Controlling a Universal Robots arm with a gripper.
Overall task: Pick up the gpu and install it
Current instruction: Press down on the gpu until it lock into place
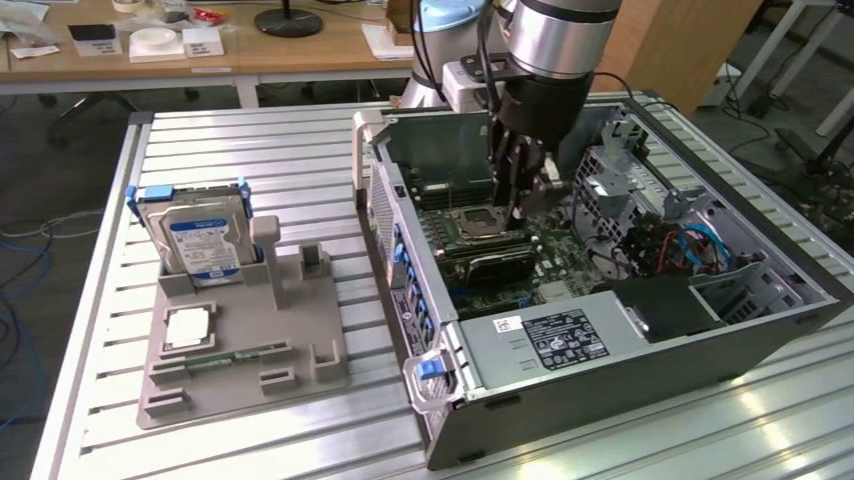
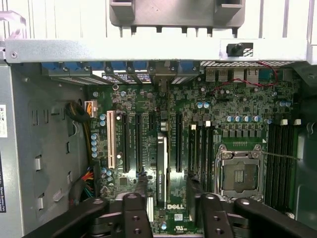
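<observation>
Pincer: inside the open case, fingers spread wide on either side of the gpu's top edge, nothing clamped between them.
Gpu: standing on edge in a slot of the motherboard, between the other long slots and the memory slots; in the exterior view it reads as the dark card below the arm, about mid-board.
Step in hand: by my reading the card is already in its slot and the pincer has let go or is just short of it; whether the card is fully seated I cannot tell.
Doing it well: keep the fingers clear of the card's faces and move straight along the card's plane, so nothing drags it sideways out of the slot.
Risk: the CPU socket and memory slots sit just beside the card; a tilted pincer could knock them.
Case: lies open on the counter, toward the exterior view's right.
Holder: grey fixture near the counter's edge on the exterior view's left, carrying a hard drive upright at its far end.
</observation>
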